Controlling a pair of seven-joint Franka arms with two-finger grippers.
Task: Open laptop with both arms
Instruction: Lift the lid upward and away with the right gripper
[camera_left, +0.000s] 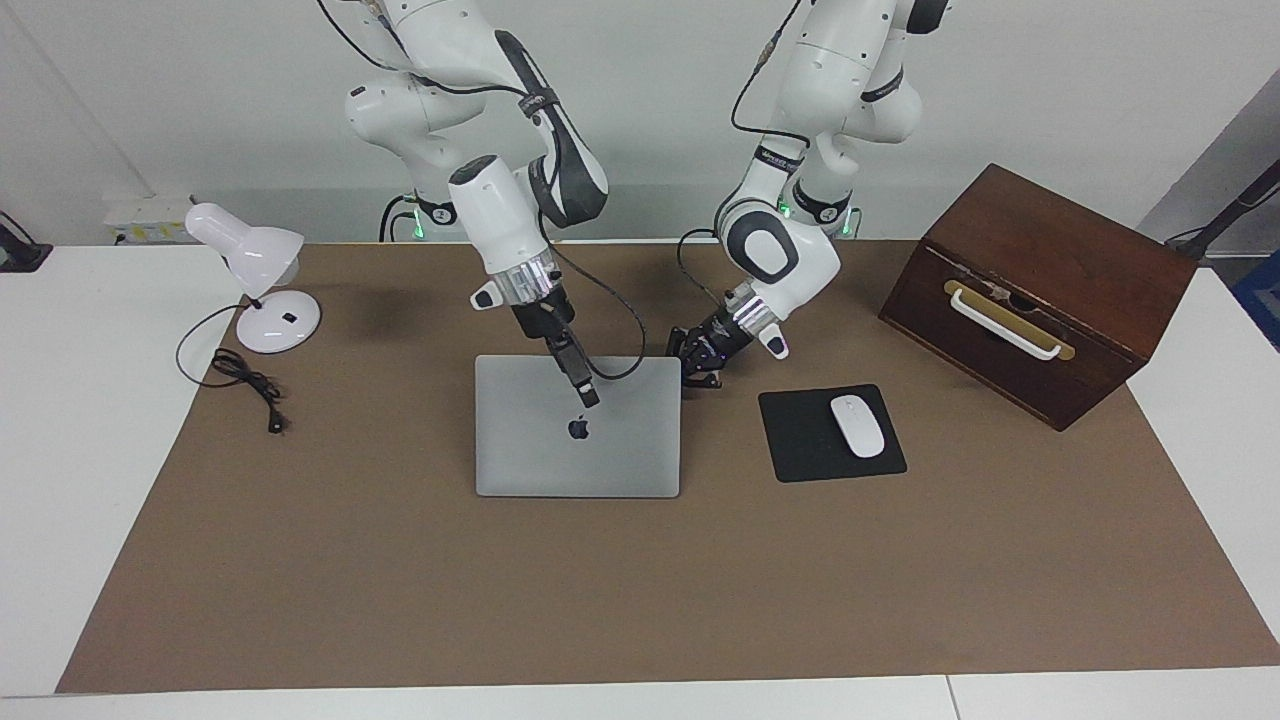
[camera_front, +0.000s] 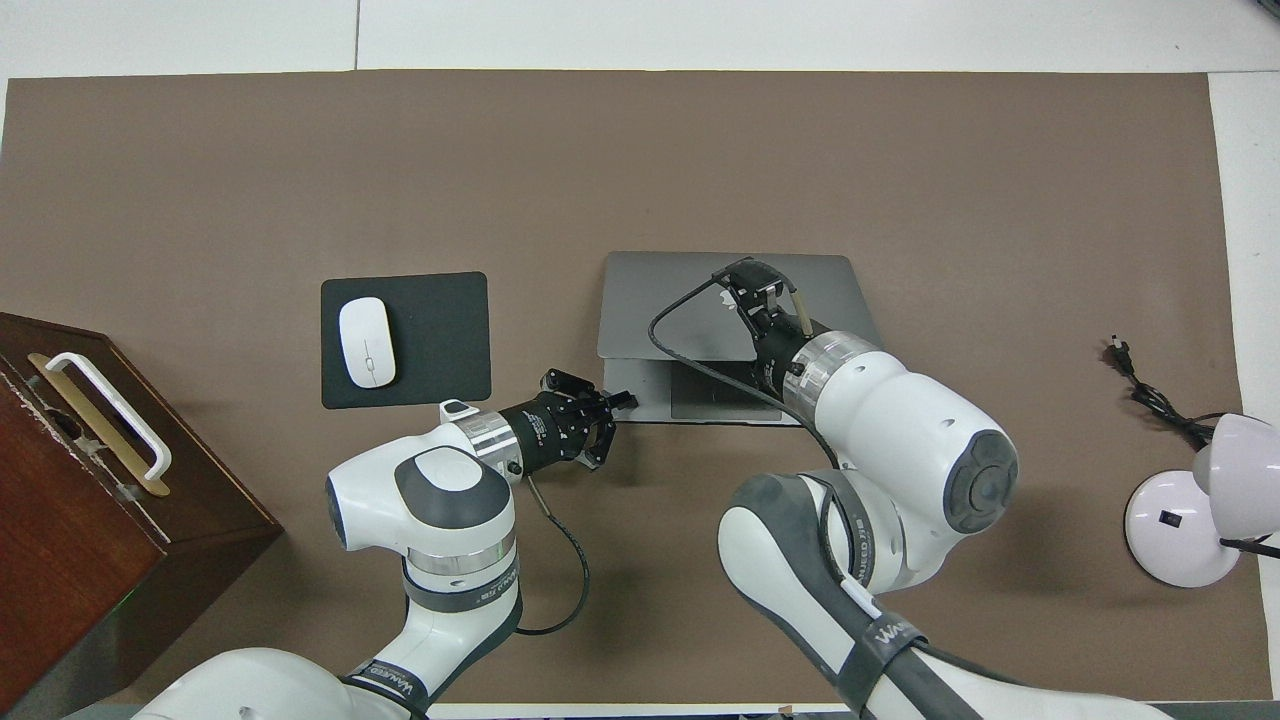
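Silver-grey aluminium laptop (camera_left: 577, 450), thin, w/ a dark apple logo on its lid, sits about mid-way along a brown table mat (camera_left: 640, 600). The lid is part-way up. Its hinge is on the edge farther from me, and the overhead view shows the base and trackpad beneath the lifted edge.

My right gripper (camera_left: 588, 395) is at the lid just above the logo, near the lifted edge. It's not clamped on the lid, but I can't tell whether it's apart or together. My left gripper (camera_left: 700, 378) is low at the base's near corner, on the left arm's end of the laptop, seemingly touching or just beside it. Can't tell whether it's apart or together either.

Other things around the laptop:
- Black square mouse pad (camera_left: 800, 440) w/ a white oval mouse (camera_left: 858, 426), beside it toward the left arm's end.
- Dark wooden box (camera_left: 1040, 290) w/ a white handle, past the pad.
- White desk lamp (camera_left: 262, 290) and its black cord, toward the right arm's end.

Handling, as I judge it:
- The metal shell is stiff and smooth, prob. slippery.
- The base is light enough to lift or slide as the hinge resists.
- So one gripper pins the base at a corner while the other takes the lid's free edge near its middle.
- The screen is fragile, so press gently and on the rim only.
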